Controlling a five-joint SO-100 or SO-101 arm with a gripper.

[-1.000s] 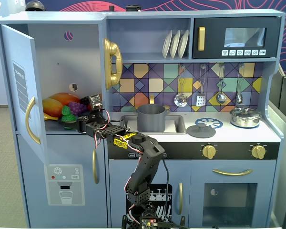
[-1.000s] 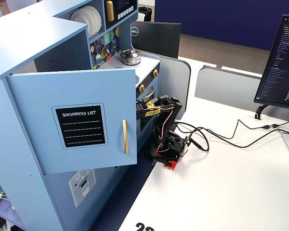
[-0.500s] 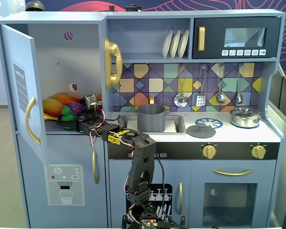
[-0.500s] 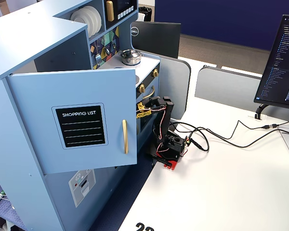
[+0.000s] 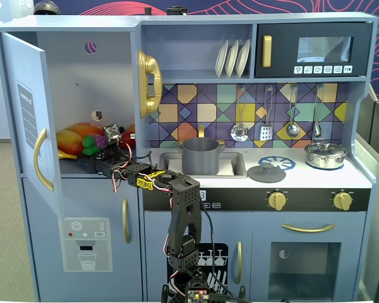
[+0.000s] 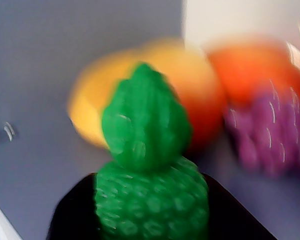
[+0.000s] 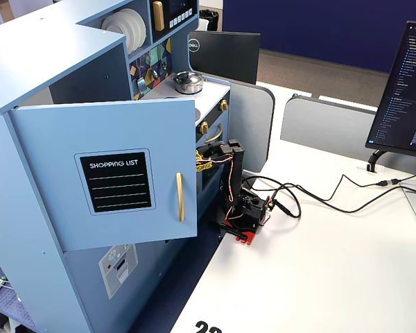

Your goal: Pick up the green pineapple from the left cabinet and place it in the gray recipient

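Observation:
The green pineapple [image 6: 150, 200] fills the lower middle of the wrist view, crown pointing away, its bumpy body held between my two black jaws. In a fixed view it [image 5: 88, 146] lies on the shelf inside the open left cabinet [image 5: 69, 82]. My gripper [image 6: 151, 175] reaches into that cabinet [image 5: 96, 153] and is shut on the pineapple's body. The cabinet's door [image 7: 111, 180] hides the gripper and the fruit in the other fixed view. The gray recipient [image 5: 200, 156] stands in the sink to the right of the cabinet.
An orange-yellow mango [image 6: 190, 80] and purple grapes [image 6: 272, 130] lie just behind the pineapple. The open door [image 5: 25, 126] juts out on the left. A gold phone [image 5: 148, 82] hangs on the cabinet's right edge. A flat gray lid [image 5: 266, 172] and a silver pot [image 5: 325, 153] sit on the counter.

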